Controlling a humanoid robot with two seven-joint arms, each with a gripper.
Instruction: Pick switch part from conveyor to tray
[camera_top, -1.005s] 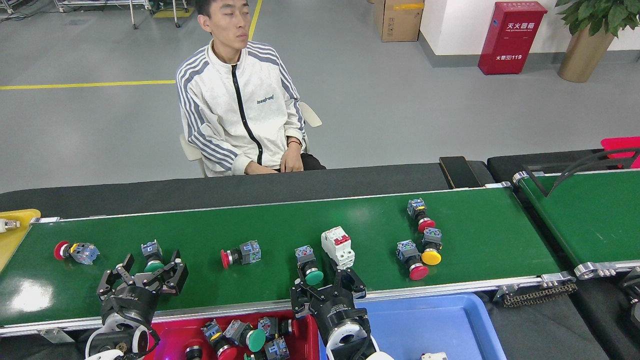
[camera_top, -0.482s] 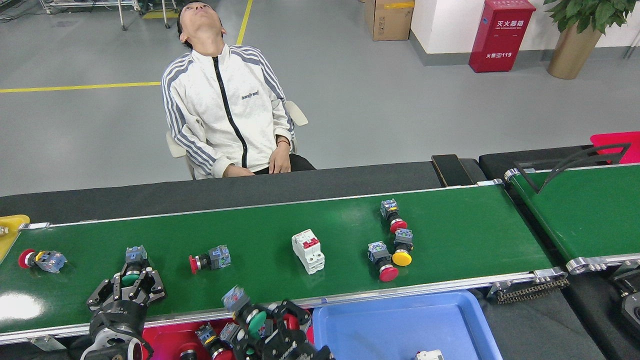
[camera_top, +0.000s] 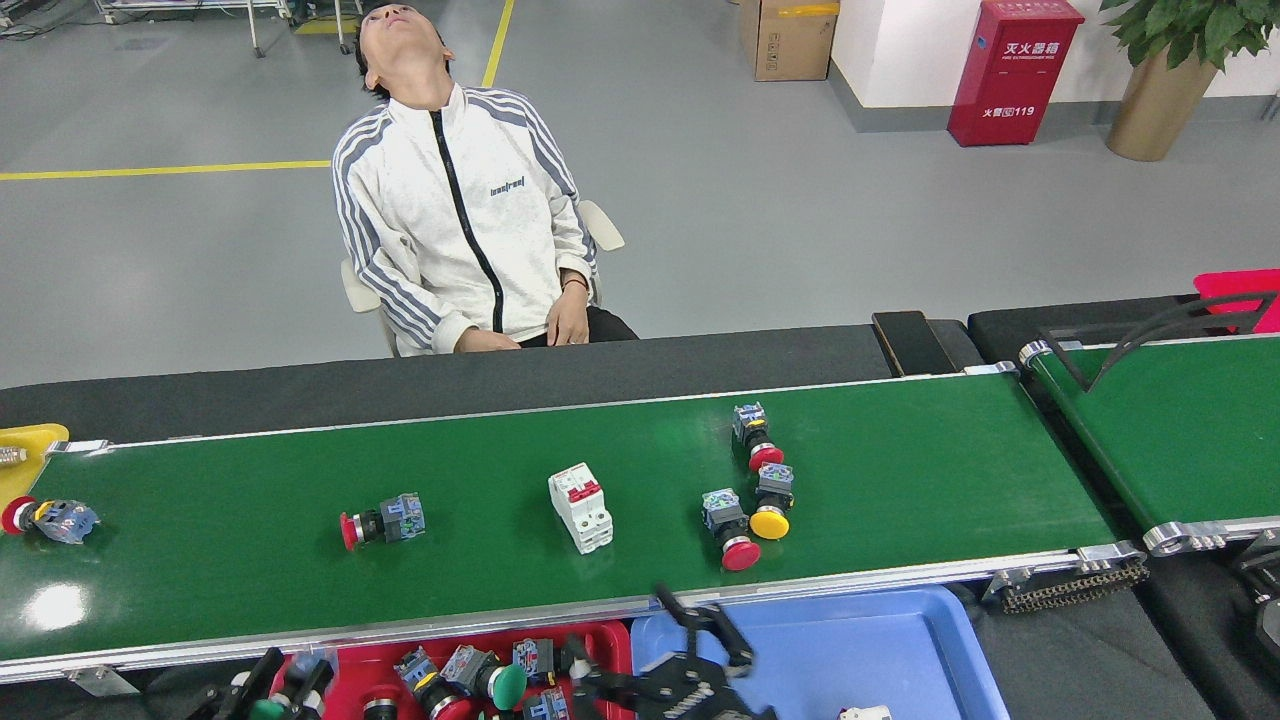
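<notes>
Both arms have dropped off the conveyor (camera_top: 900, 440) toward the red tray (camera_top: 610, 650): my left gripper (camera_top: 285, 690) releases a green switch (camera_top: 268, 708); my right gripper (camera_top: 660, 655) hangs released, jaws spread.

Switch parts (camera_top: 741, 523) on green conveyor (camera_top: 900, 470)

Bright, even overhead light. A white glare patch sits on the conveyor (camera_top: 620, 500) near its left end. Shadows under the parts are short and soft. Focus is sharp; lines bow slightly at the edges.
</notes>
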